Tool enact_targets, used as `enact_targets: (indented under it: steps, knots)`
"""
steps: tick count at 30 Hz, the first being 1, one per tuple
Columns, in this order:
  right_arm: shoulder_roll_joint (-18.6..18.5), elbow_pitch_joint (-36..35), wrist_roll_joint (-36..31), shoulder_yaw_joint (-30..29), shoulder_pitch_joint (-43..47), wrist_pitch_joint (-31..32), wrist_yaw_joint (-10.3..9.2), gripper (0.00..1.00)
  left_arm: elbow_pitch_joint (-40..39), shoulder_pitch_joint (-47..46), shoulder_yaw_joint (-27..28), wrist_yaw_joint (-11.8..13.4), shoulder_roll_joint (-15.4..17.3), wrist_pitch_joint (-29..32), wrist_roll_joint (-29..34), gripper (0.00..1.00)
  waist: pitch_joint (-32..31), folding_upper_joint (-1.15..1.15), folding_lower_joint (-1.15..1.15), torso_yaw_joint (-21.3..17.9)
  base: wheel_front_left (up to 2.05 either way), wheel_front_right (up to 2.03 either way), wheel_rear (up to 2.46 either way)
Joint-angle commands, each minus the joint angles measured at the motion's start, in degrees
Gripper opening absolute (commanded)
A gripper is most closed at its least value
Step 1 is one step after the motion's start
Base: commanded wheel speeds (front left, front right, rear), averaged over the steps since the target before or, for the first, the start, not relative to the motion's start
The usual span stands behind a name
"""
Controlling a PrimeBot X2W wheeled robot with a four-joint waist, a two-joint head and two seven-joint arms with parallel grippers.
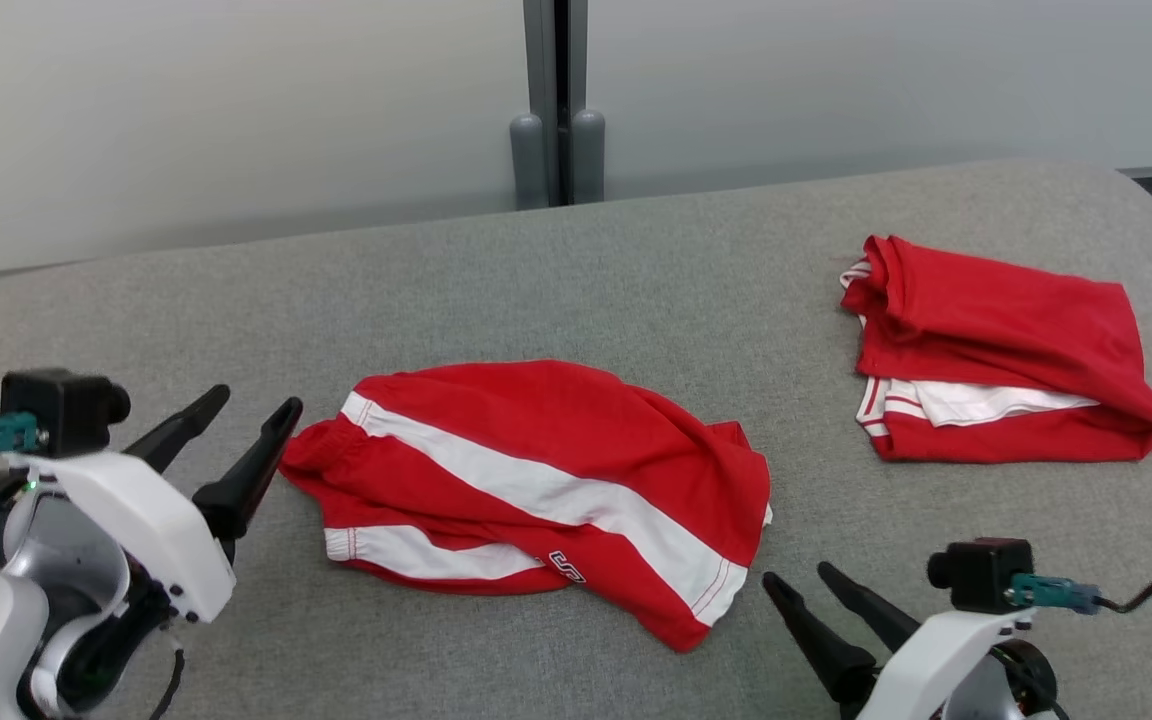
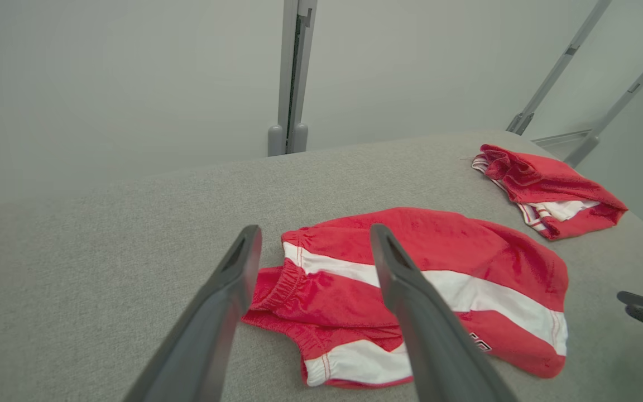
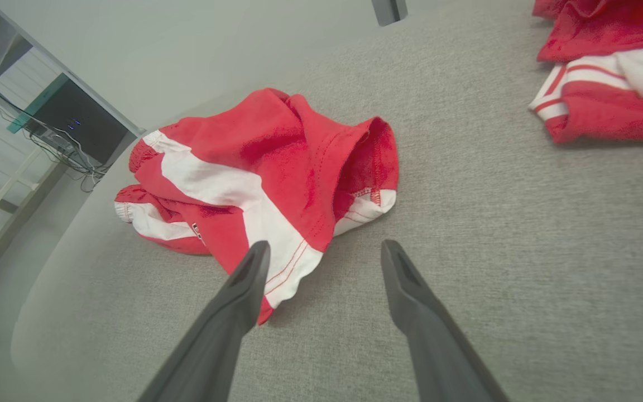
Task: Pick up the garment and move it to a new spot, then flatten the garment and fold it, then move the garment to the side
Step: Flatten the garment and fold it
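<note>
A red garment [image 1: 546, 480] with broad white stripes lies loosely crumpled on the middle of the grey table [image 1: 636, 260]; it looks like a pair of shorts [image 2: 411, 290] [image 3: 265, 173]. My left gripper [image 1: 256, 410] hovers open just left of its waistband edge, nothing between the fingers. Open too, my right gripper [image 1: 796, 575] sits near the garment's lower right corner, close to the white hem. In the left wrist view my left gripper [image 2: 316, 234] points at the elastic waistband. In the right wrist view my right gripper [image 3: 326, 251] has one finger over the hem.
A second red and white garment [image 1: 996, 360] lies folded at the table's far right [image 2: 550, 187] [image 3: 612, 72]. Grey posts [image 1: 558, 150] stand behind the table's back edge against a pale wall. Left of the table, a dark box with cables [image 3: 76, 123] sits on the floor.
</note>
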Motion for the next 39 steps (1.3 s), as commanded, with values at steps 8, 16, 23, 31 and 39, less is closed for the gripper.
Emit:
enact_targets:
  steps: [8, 16, 23, 31, 39]
  knots:
    - [1.19, 5.47, 5.45, 7.10, -7.75, 1.90, 0.00, 1.00, 9.25, -15.18, -5.91, -6.02, 0.51, 15.84, -5.76, 1.00, 8.38, 0.00, 0.00, -0.86, 0.00, 0.00, 0.00]
    - [0.31, 6.83, 10.40, 14.25, -12.79, 0.86, -0.01, 1.00, 17.99, -24.86, -11.23, -7.36, -0.04, 22.64, -8.82, 1.00, 12.42, 0.00, 0.00, -2.35, 0.00, 0.00, 0.00]
    - [-0.79, 7.24, 13.53, 19.00, -15.83, -2.50, -0.06, 0.58, 22.32, -28.81, -16.27, -7.34, 1.03, 23.36, -11.09, 1.00, 13.59, 0.00, 0.00, -3.49, 0.00, 0.00, 0.00]
    - [-3.27, 5.47, 16.67, 23.16, -17.72, -8.42, -0.01, 0.00, 22.97, -30.47, -20.27, -7.35, 2.75, 21.00, -14.39, 0.00, 11.73, 0.00, 0.00, -3.39, 0.00, 0.00, 0.00]
    - [-8.09, 0.32, 19.94, 24.20, -18.33, -14.07, -0.01, 0.00, 20.69, -29.04, -20.57, -7.36, 4.31, 17.28, -19.93, 0.00, 7.18, 0.00, 0.00, -2.43, 0.00, 0.00, 0.00]
